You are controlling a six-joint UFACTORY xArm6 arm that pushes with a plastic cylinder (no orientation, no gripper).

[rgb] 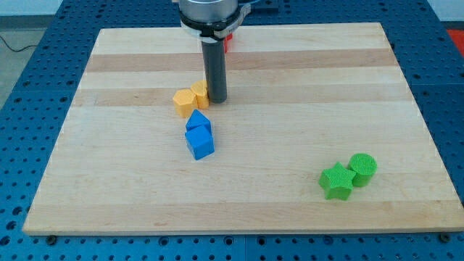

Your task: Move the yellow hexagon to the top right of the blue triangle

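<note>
Wooden board (290, 72) on a blue perforated bench (29, 87). Going from the view's left: yellow hexagon (183, 102) sits left of centre, upper half of the board, touching a second yellow block (199, 93) on its right; that one's shape is unclear. My tip (217, 99) rests just right of the second yellow block, touching or nearly so; the hexagon lies to the tip's left, one block away. The rod has no jaws to open or close. Below and to the right of the hexagon: blue triangle (197, 121), touching a blue cube (200, 143) beneath it. Part of a red block (227, 42) shows behind the rod at the view's top. Far right, lower: green star (337, 180) touching a green cylinder (362, 168).
</note>
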